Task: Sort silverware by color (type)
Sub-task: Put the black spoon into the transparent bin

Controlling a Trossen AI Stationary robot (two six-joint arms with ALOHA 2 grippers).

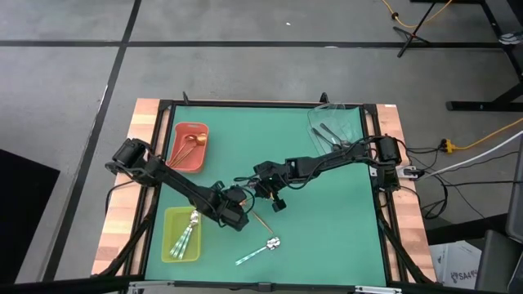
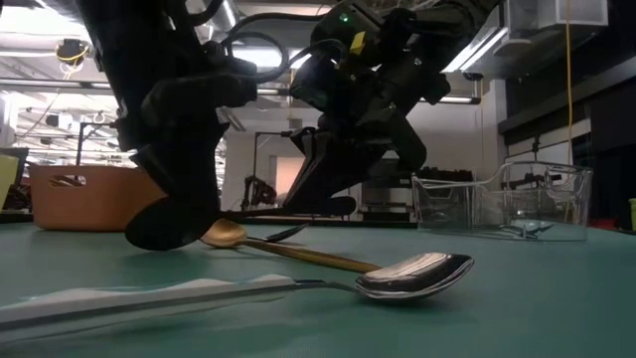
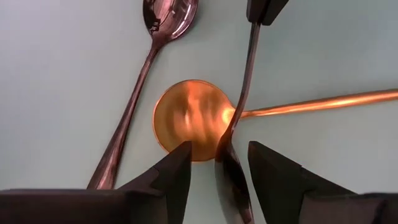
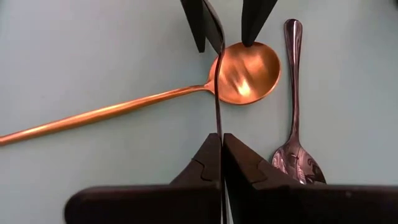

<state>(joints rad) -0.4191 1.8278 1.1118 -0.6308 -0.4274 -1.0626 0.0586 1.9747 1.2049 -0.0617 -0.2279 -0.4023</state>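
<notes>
Green matting covers the surface [image 1: 338, 193], and near its middle a dark spoon [image 4: 217, 93] is held up between the two arms, above a copper spoon [image 3: 189, 118] that lies flat with its thin handle running away toward the near edge. The right hand [image 4: 222, 152] is pinched tight on the dark spoon's handle, while the left hand [image 3: 217, 165] stands spread with the spoon's bowl end hanging in the gap between its fingers [image 3: 174, 174], gripping nothing yet. A second dark spoon [image 3: 140, 87] lies just beside the copper bowl. These spoons look light, stiff and slick, so I judge a hold is safest across the flat of the handle, where the fingers can bear on two faces; the polished bowl would likely slip or swivel. Nearer the front edge lies a mint-handled spoon [image 1: 260, 250] with a shiny bowl. A red tray [image 1: 176, 155] at the left holds copper pieces, a yellow-green tray [image 1: 167, 245] below it holds mint-handled ones, and a clear tray [image 1: 351, 118] at the far right corner holds dark ones. Beyond the surface, grey floor with dark lines, a yellow cable and stand legs show; the low view looks into a lit workshop.
</notes>
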